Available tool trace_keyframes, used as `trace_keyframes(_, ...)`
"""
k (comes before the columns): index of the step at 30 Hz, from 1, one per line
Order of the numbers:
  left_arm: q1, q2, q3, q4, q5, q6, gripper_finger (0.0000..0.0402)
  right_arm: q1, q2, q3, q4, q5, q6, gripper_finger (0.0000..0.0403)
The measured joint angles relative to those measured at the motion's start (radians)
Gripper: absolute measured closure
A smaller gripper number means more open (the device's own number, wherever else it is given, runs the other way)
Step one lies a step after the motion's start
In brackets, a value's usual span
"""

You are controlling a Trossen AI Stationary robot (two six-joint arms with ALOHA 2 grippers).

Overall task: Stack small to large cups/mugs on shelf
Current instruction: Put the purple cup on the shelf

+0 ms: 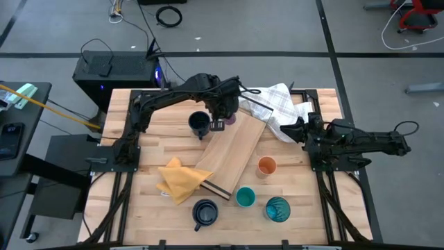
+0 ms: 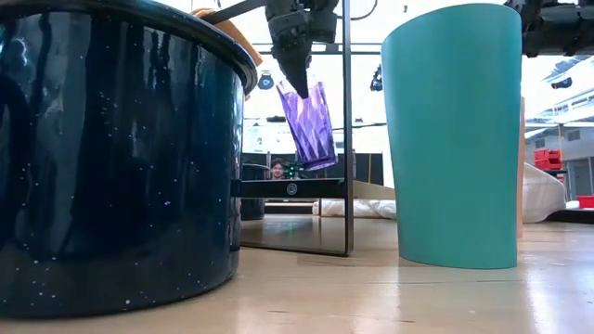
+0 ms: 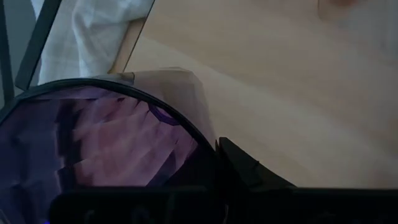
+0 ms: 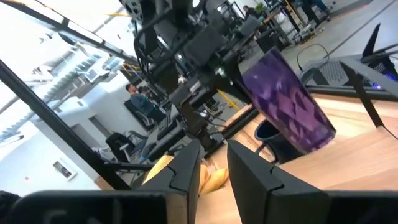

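Left claw (image 2: 295,70) has the purple tumbler (image 2: 310,125) pinched by the rim, lifted clear of the table (image 1: 152,149), hanging tilted rather than plumb. From above I have it over the far end of the shelf (image 1: 232,149), with one navy mug (image 1: 200,123) just beside it on the table.

What matters for the next move, I'd say: the shelf plank runs diagonally, far end under my left claw, near end toward the yellow cloth (image 1: 179,179). Tumbler needs to come upright before it goes down.

Right claw (image 4: 214,163) sits parked at the right side near the checked towel (image 1: 277,103), fingers apart, holding nothing.

Orange cup (image 1: 267,166), teal cup (image 1: 245,197), patterned tumbler (image 1: 277,208) and second mug (image 1: 205,213) stand off the shelf, nearer the front edge.
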State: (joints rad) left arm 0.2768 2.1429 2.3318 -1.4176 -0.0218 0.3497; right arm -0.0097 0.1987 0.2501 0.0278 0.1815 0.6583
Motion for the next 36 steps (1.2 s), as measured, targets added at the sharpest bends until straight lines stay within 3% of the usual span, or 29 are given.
trace_keyframes(19, -0.051, 0.000, 0.000, -0.026, -0.027, 0.055, 0.0390, 0.000, 0.014, 0.000, 0.003, 0.000, 0.005, 0.0314)
trace_keyframes(36, -0.066, 0.072, 0.000, 0.021, -0.091, 0.177, 0.0390, 0.000, 0.013, 0.000, 0.003, -0.012, 0.020, 0.0314)
